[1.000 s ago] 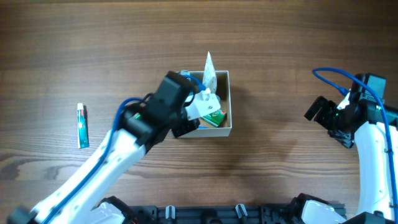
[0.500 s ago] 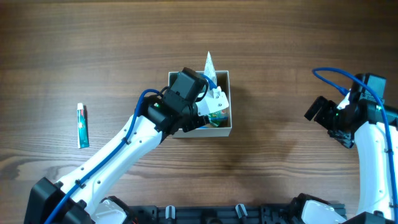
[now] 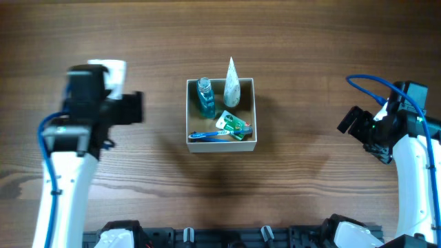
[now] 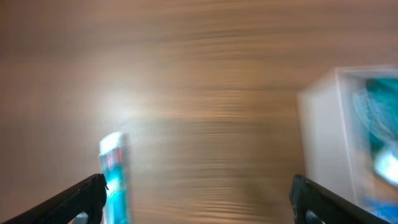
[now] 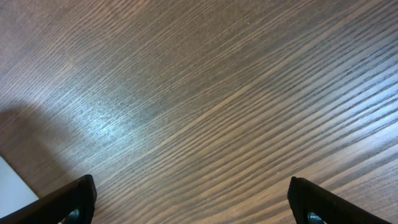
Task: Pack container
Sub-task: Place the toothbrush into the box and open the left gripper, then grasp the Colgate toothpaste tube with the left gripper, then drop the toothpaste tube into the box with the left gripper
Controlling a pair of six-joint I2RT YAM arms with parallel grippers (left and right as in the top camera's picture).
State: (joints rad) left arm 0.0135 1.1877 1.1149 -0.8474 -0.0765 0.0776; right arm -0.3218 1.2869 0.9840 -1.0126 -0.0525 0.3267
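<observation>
Your left claw (image 4: 198, 198) hangs spread wide and empty above the counter (image 3: 310, 55), with a small teal-and-white tube (image 4: 113, 174) lying near one finger; it is probably the last item to collect, though that view is blurred. The container (image 3: 222, 145) sits mid-counter between the arms, holding a blue bottle (image 3: 204, 98), a white tube (image 3: 232, 84), a green packet (image 3: 234, 125) and a toothbrush (image 3: 215, 135). Your right claw (image 5: 193, 200) hangs spread open well to the right, out of the way.

white-walled square cardboard box (image 3: 222, 145) centred on brown wooden table (image 3: 310, 55) | inside: blue plastic bottle (image 3: 204, 96) back-left, white conical tube (image 3: 231, 83) back-right, blue toothbrush (image 3: 210, 136) front
</observation>
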